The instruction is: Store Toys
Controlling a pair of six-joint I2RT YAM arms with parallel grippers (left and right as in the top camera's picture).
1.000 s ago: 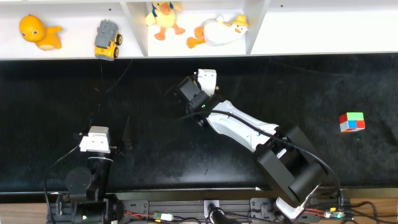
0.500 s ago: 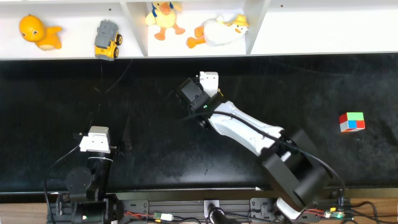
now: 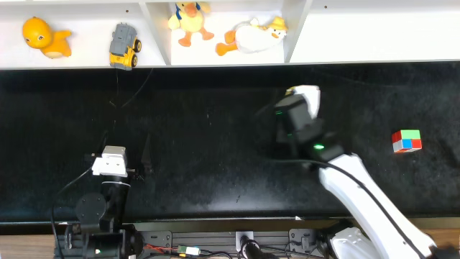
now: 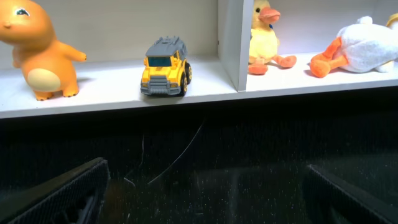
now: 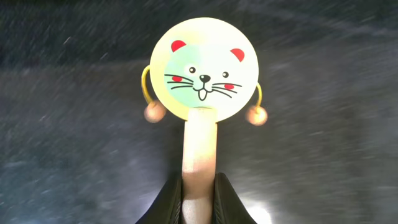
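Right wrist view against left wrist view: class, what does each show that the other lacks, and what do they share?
Right wrist view: a cat-face rattle, its wooden handle clamped between the right gripper's fingers. Left wrist view: a white shelf holding an orange toy figure, a yellow truck, a yellow duck and a white duck. Shared: the black table.

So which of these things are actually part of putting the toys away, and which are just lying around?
Part of the job: cat-face rattle in the right hand; colour cube on the mat; shelf, already holding orange figure, yellow truck, yellow duck, white duck.
Just lying about: cables along the near edge; left hand, open and empty.
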